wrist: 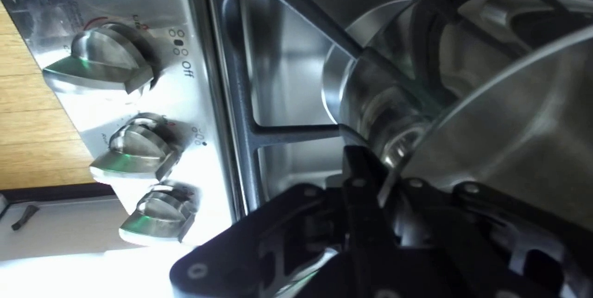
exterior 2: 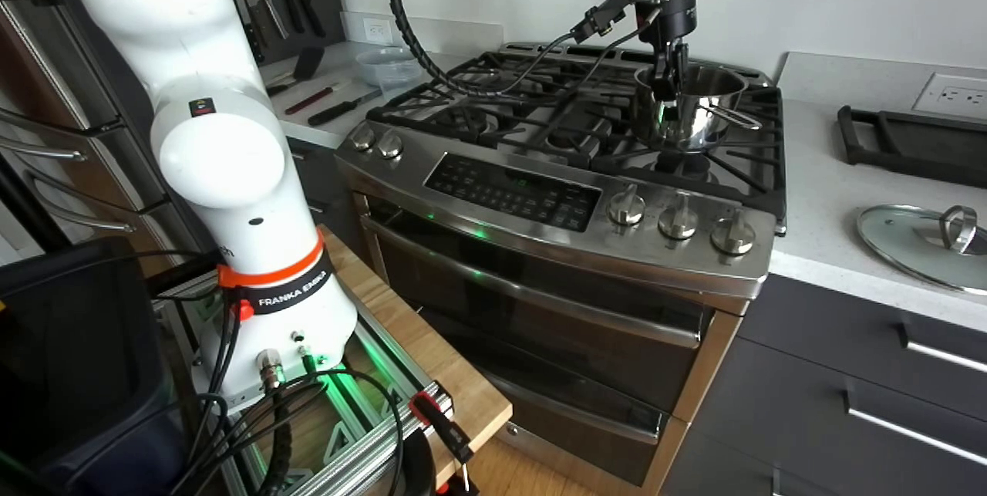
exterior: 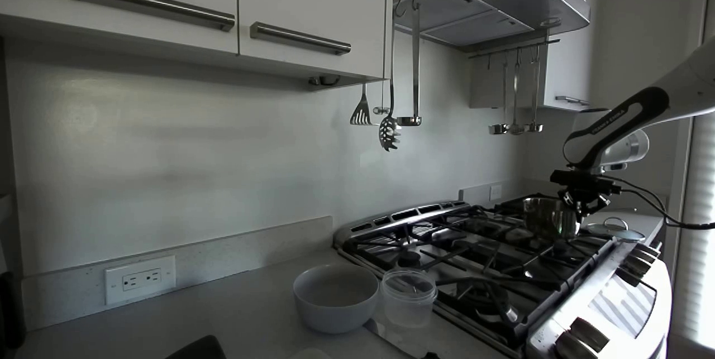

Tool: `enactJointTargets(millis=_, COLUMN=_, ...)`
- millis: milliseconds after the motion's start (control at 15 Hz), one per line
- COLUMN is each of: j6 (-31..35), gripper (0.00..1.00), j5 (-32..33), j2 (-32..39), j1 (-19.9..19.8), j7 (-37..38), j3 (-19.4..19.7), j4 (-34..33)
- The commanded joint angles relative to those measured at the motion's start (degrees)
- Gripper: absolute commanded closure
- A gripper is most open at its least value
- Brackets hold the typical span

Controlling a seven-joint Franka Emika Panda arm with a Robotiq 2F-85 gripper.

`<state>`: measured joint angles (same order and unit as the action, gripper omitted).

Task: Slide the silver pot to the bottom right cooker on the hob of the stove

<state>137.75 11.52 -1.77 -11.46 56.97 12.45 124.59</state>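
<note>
jaws tight on silver pot (exterior 2: 686, 126) over black-grated hob (exterior 2: 567, 118) (glass lid (exterior 2: 914, 245) on pale counter (exterior 2: 817, 187) alongside, white wall (exterior 2: 833, 2) behind)

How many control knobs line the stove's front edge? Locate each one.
5. In an exterior view, left of the digital control panel: outer left knob, inner left knob. Right of it: inner right knob, middle right knob, outer right knob. None looks hidden.

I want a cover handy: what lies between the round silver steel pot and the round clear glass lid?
From the silver pot to the glass lid, an exterior view shows black iron grate, then flat pale countertop.
</note>
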Motion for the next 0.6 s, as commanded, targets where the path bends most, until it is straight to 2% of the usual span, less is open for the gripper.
enactJointTargets(millis=0, j6=-0.6, gripper=0.99, j5=0.4, j2=-0.8, j1=-1.4, j7=0.7, j3=0.4, j4=2.3)
enactJointTargets(millis=333, j6=-0.3, gripper=0.99, j5=-0.2, j2=-0.4, j1=-1.7, j7=0.0, j3=0.2, j4=2.2)
enactJointTargets(millis=400, j6=-0.6, gripper=0.69, j5=-0.1, j2=-0.4, j1=-1.7, j7=0.1, j3=0.2, j4=2.0)
enactJointTargets(millis=533, j6=-1.0, gripper=0.61, j5=0.0, j2=-0.5, j1=-1.7, j7=-0.1, j3=0.2, j4=2.0)
